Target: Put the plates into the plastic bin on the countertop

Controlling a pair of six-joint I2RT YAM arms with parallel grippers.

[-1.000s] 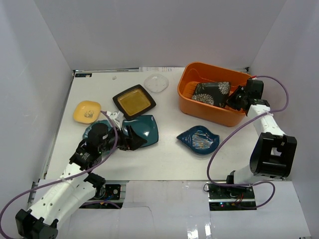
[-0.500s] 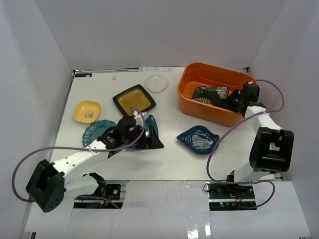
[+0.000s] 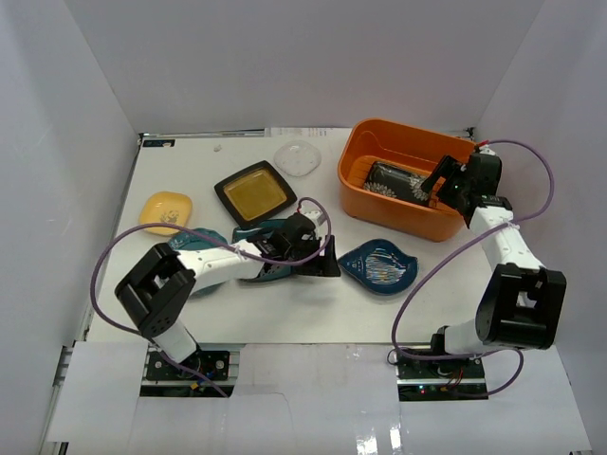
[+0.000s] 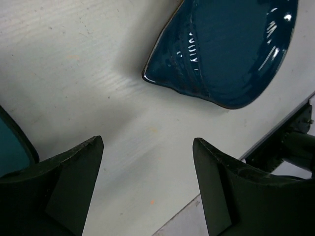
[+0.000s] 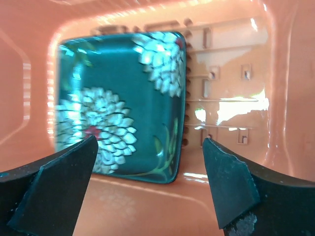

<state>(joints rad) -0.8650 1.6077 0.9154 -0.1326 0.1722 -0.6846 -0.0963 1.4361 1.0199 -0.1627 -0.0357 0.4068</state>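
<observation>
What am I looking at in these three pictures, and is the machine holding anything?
Two robot arms work at a white table. One picture looks down from above; the other two come from cameras on each wrist. The right gripper hangs open over the orange bin, where a floral plate already lies. The left gripper, also open, holds nothing; the blue leaf-shaped plate lies just ahead. A black-and-amber plate and a yellow plate wait on the table.

You see a smooth, glossy orange plastic bin point(image 5: 236, 54). The black floral square plate point(image 5: 118, 103) and ribbed blue leaf-shaped plate point(image 4: 231, 49) look glazed and shiny, while the white countertop point(image 4: 74, 73) looks matt.
</observation>
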